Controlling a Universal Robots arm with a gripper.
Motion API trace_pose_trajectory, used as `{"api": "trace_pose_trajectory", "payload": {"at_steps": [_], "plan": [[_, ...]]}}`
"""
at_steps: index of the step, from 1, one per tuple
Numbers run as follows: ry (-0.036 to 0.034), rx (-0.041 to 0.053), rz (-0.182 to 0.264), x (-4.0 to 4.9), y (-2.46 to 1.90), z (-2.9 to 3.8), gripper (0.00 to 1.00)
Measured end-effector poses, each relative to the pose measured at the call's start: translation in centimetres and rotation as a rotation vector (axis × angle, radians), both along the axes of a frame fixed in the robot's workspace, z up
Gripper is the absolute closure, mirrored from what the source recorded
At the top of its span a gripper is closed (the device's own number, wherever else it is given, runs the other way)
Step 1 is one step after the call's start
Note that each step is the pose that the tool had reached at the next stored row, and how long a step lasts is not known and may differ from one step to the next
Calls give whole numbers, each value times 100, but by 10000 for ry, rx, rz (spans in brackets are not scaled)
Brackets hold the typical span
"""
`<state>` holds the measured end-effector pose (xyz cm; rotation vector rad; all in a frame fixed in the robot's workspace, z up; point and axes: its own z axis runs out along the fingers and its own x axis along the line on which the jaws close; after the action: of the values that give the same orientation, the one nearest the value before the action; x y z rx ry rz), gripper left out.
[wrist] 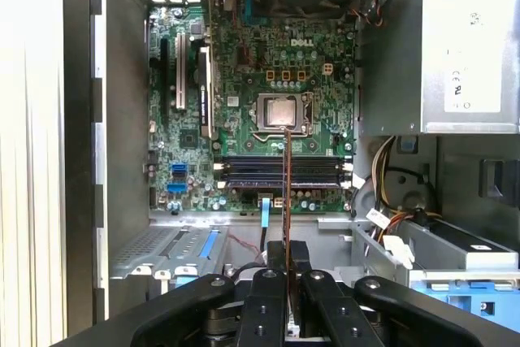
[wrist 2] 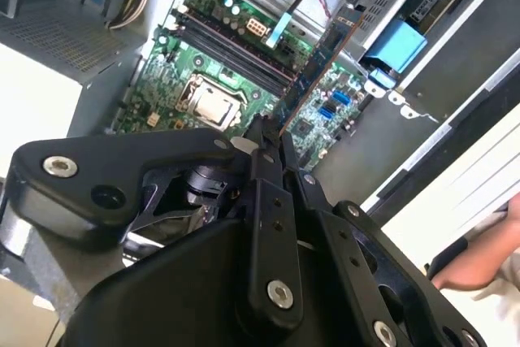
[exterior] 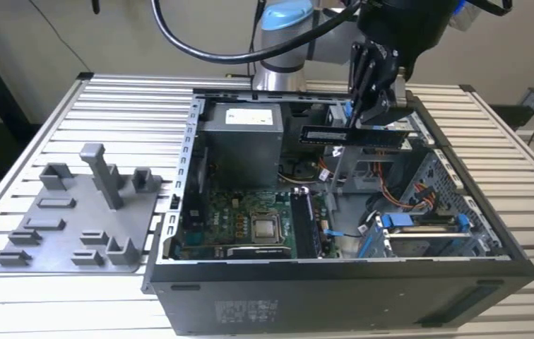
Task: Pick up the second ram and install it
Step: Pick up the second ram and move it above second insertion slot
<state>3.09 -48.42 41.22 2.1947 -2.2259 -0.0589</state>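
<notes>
One gripper pinches one memory stick, held level above one open computer case and its motherboard; one grey holder tray sits at the exterior view's left.

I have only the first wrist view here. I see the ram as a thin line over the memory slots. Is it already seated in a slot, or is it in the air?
Observer: In the air. In the exterior view the second ram hangs level in the gripper, well above the motherboard.
Operator: Where is the holder tray?
Observer: The holder tray lies on the table, at the exterior view's left of the open case, apart from the gripper.
Operator: Is anybody close?
Observer: Yes. In the second wrist view a person's hand shows outside the case wall.
</notes>
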Motion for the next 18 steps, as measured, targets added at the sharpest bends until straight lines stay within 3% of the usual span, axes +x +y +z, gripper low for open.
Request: {"api": "trace_pose_trajectory", "payload": {"at_steps": [14, 18], "plan": [[-19, 0, -3, -14, 55, -5, 86], [-20, 0, -331, -19, 64, -9, 86]]}}
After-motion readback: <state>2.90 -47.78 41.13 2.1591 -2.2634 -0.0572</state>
